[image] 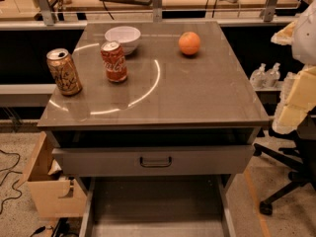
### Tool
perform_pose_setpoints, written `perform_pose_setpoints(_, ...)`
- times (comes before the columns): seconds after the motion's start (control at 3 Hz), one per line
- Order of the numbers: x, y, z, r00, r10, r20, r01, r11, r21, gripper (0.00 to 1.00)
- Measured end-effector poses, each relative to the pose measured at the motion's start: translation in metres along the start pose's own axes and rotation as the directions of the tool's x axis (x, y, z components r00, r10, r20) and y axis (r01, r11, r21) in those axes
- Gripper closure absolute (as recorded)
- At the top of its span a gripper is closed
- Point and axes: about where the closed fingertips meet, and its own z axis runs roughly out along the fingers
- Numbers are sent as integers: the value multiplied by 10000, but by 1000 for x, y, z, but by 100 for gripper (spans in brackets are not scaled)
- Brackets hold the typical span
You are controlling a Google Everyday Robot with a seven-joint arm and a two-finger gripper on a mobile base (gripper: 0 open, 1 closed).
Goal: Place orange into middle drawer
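Observation:
The orange [189, 43] sits on the grey cabinet top [197, 93] at the back right, apart from everything else. The middle drawer [158, 206] is pulled out at the bottom of the view, showing a flat grey floor between two pale side walls, with nothing in it. My gripper [296, 102] is the pale yellowish shape at the right edge, beside the cabinet's right side, well away from the orange and holding nothing that I can see.
A red cola can [114, 61], a gold can [64, 71] and a white bowl [123, 37] stand on the left half of the top. A closed drawer front with a dark handle [155, 161] sits above the open drawer. A wooden box [49, 181] is at the left, an office chair base [286, 181] at the right.

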Motion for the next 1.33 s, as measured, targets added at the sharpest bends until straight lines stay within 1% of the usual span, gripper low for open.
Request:
perform_pose_setpoints(0.33, 0, 0, 0, 10000, 0, 1, 0, 10000, 2, 0)
perform_pose_setpoints(0.67, -9, -26, 1, 9978, 95, 662, -138, 9978, 642, 0)
perform_pose_setpoints(1.0, -29, -81, 1, 9676, 422, 2489, -881, 9804, 1763, 0)
perform_pose_setpoints(1.33, -56, -125, 6, 8941, 518, 4448, -1668, 9603, 2235, 0)
